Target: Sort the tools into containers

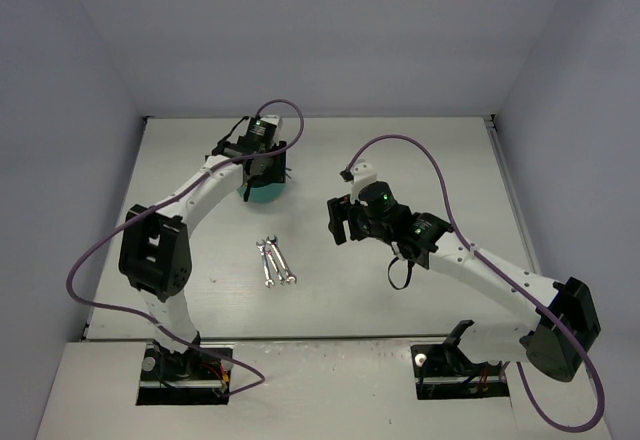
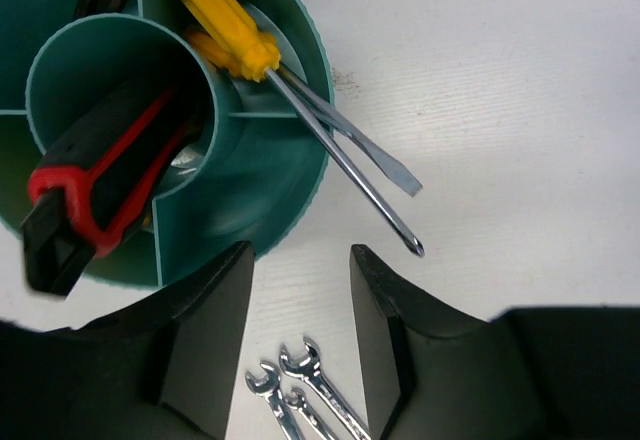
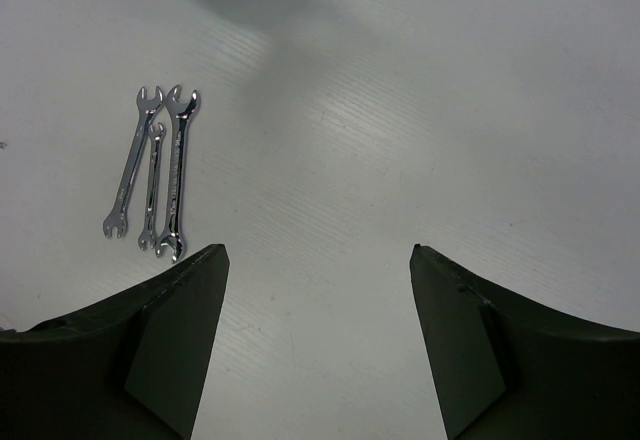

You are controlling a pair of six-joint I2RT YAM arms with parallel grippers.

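The wrenches (image 3: 178, 175) are mirror-bright metal on a matt, finely ribbed table (image 3: 420, 110). The bowl (image 2: 255, 190) is smooth teal plastic; the screwdrivers (image 2: 225, 30) have glossy yellow handles and shiny steel shafts. The red tool (image 2: 100, 185) looks rubbery, perhaps.

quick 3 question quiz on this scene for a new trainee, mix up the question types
1. How many silver wrenches lie on the table?
2. True or false: the yellow-handled screwdrivers lie wholly inside the teal organiser.
3. The red-handled tool stands: A) in the central ring, B) in an outer compartment, C) on the table.

Key:
1. Three.
2. False; their shafts stick out over the rim.
3. A.
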